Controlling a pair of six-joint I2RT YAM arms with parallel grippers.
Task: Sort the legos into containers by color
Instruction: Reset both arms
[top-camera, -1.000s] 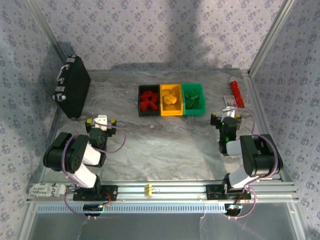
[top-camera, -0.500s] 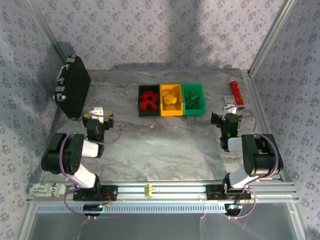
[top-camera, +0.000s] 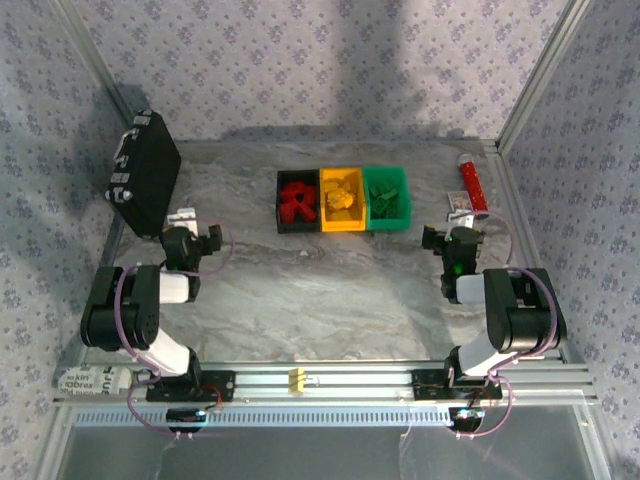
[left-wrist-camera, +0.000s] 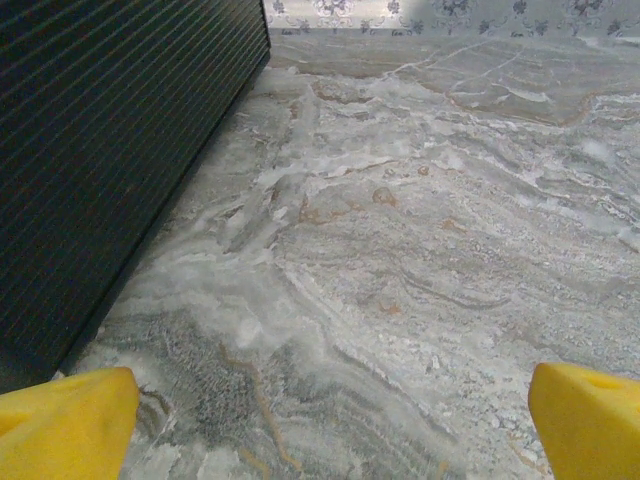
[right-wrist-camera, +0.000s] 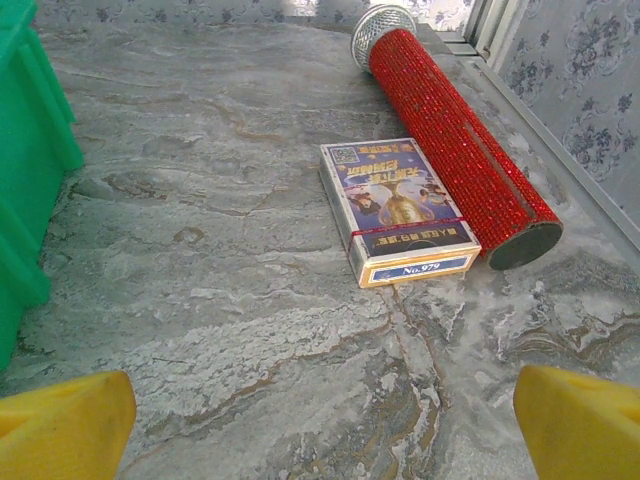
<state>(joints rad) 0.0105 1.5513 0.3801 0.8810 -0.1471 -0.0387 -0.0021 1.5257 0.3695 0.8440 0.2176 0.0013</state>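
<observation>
Three small bins stand side by side at the back middle of the table. The black bin (top-camera: 281, 203) holds red legos (top-camera: 297, 200), the yellow bin (top-camera: 342, 227) holds yellow legos (top-camera: 343, 197), and the green bin (top-camera: 389, 225) holds green legos (top-camera: 385, 200). My left gripper (top-camera: 183, 218) (left-wrist-camera: 335, 420) hangs low at the left beside the briefcase, open, with bare marble between its yellow fingertips (left-wrist-camera: 70, 420). My right gripper (top-camera: 456, 228) (right-wrist-camera: 325, 420) is right of the green bin (right-wrist-camera: 25, 180), open and holding nothing.
A large black briefcase (top-camera: 145, 172) (left-wrist-camera: 100, 150) leans at the left wall. A red glitter tube (top-camera: 472, 183) (right-wrist-camera: 455, 140) and a small card box (right-wrist-camera: 395, 210) lie at the right edge. An aluminium rail with a pale yellow clip (top-camera: 297, 380) runs along the front.
My left arm has swung left and away from me, bringing its gripper close to the briefcase. The right gripper has edged slightly toward the card box. The bins have not moved.
</observation>
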